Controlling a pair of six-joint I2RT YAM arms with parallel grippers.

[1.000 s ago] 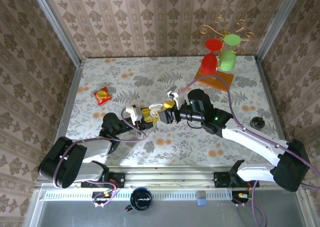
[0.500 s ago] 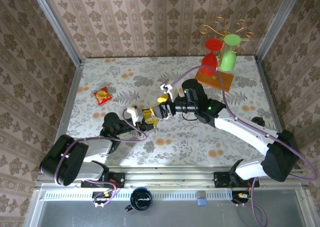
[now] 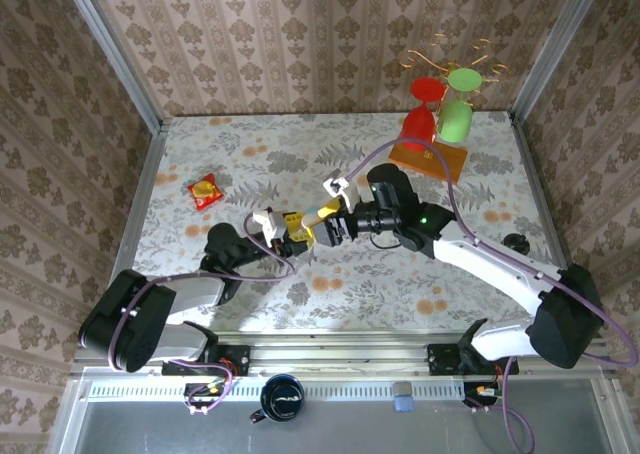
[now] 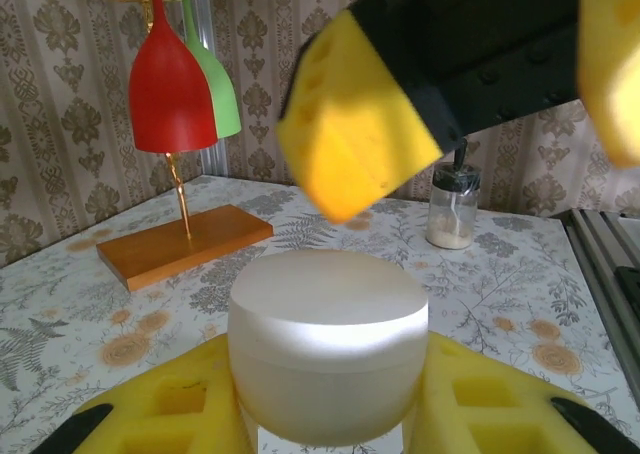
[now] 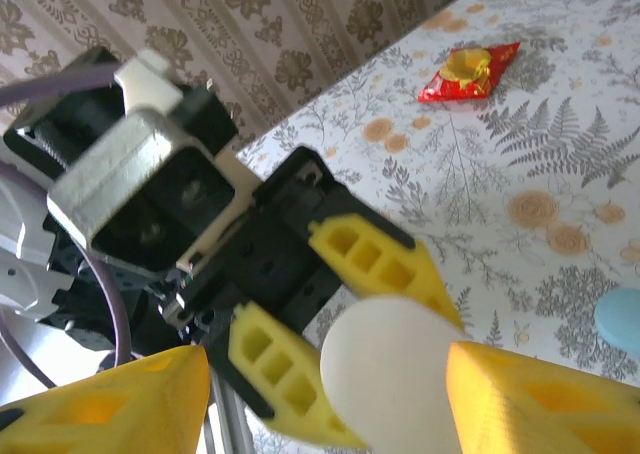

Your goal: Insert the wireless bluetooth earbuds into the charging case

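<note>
The white charging case [image 4: 328,354] has its lid down and sits clamped between the yellow fingers of my left gripper [image 4: 325,399], well above the table. From above, the case [image 3: 310,217] is at mid-table, with the left gripper [image 3: 297,233] to its left. My right gripper [image 3: 326,225] comes in from the right. In the right wrist view its jaws stand open on either side of the case [image 5: 400,374], around the right gripper's midpoint [image 5: 325,379], with a gap on the left side. The left gripper's fingers [image 5: 375,259] face it. The earbuds are hidden.
A red snack packet [image 3: 206,190] lies at the left of the table. A wooden stand [image 3: 430,156] with red and green wine glasses [image 4: 170,84] is at the back right. A small shaker [image 4: 452,206] with a black lid sits at the right. A light-blue case [image 5: 620,314] lies nearby.
My right gripper has shifted slightly left toward the case and now straddles it. The left gripper has kept its hold and hardly moved.
</note>
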